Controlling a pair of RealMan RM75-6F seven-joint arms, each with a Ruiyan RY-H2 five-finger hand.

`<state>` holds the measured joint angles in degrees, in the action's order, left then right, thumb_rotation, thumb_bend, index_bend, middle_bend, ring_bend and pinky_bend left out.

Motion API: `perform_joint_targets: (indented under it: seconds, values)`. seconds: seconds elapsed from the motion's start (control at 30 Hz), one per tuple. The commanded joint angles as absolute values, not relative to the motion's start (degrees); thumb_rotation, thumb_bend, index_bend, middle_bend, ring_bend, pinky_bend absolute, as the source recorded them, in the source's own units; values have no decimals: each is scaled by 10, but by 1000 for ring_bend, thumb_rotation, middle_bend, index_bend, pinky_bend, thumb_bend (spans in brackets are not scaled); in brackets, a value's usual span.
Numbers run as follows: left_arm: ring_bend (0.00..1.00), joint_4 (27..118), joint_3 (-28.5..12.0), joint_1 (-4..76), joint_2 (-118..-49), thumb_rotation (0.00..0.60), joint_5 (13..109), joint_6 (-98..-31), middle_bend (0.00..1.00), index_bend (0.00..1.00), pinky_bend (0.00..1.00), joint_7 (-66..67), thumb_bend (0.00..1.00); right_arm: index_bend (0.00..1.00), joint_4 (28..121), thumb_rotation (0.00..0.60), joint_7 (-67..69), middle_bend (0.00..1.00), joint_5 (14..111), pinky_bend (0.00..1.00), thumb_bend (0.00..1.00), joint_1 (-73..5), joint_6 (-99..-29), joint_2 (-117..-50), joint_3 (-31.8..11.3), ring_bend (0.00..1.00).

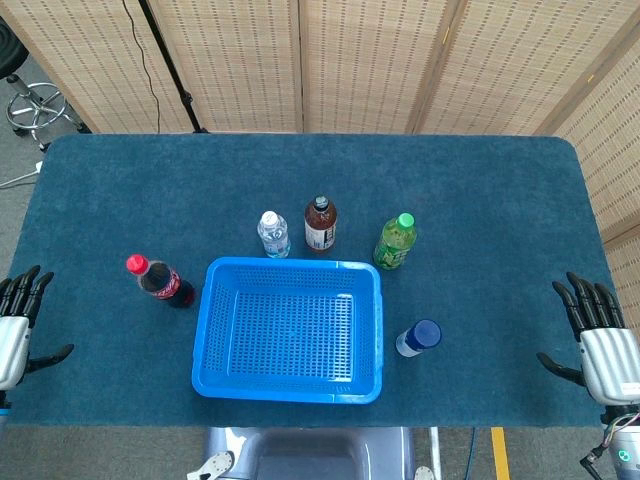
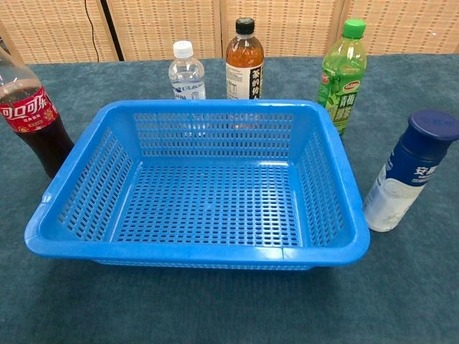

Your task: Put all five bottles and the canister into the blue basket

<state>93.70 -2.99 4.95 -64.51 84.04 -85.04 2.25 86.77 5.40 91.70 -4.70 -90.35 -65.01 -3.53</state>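
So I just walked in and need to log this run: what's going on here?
Nothing is being handled yet. The left robot hand and right robot hand rest open at the table's edges. The blue basket sits empty, with the cola bottle, water bottle, tea bottle, green bottle and blue-capped bottle standing around it.

blue basket [image 1: 288, 385] centred, empty | cola bottle [image 1: 160, 282] left | water bottle [image 1: 273, 234], tea bottle [image 1: 320, 224], green bottle [image 1: 395, 242] behind | blue-capped canister [image 1: 417, 338] right, all upright

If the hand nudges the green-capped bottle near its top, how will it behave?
The green bottle stands tall and narrow, so it would probably tip rather than slide. It looks nearly full, so likely heavy for its size. Its smooth round body would probably roll once down.
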Motion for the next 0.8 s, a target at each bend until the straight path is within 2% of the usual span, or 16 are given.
perform_joint_targets:
  seconds: [0.03,0.13,0.23,0.33,0.43,0.57,0.8]
  values:
    - [0,938,-29,49,-644,600,843,-852,0,0,0,24,40,0,869,600,54,0,916,29,0,-47,-901,-649,-35,0]
    - [0,937,-27,49,-645,600,843,-850,0,0,0,27,40,0,872,600,56,0,913,25,0,-47,-896,-645,-33,0]
    - [0,948,-26,50,-639,600,842,-844,0,0,0,30,40,0,897,600,83,0,889,4,0,-51,-848,-611,-20,0]
    - [0,963,-27,51,-631,600,839,-842,0,0,0,34,40,0,910,600,145,0,885,0,0,-60,-807,-575,-10,0]
    - [0,994,-34,55,-612,600,831,-840,0,0,0,42,40,0,876,600,294,0,916,0,0,-79,-770,-543,9,0]
    - [0,1030,-44,61,-595,600,808,-826,0,0,0,44,40,0,810,600,432,0,959,0,0,-87,-791,-556,19,0]
    - [0,1056,-55,64,-580,600,794,-828,0,0,0,41,40,0,738,600,536,0,1003,0,0,-101,-821,-616,32,0]
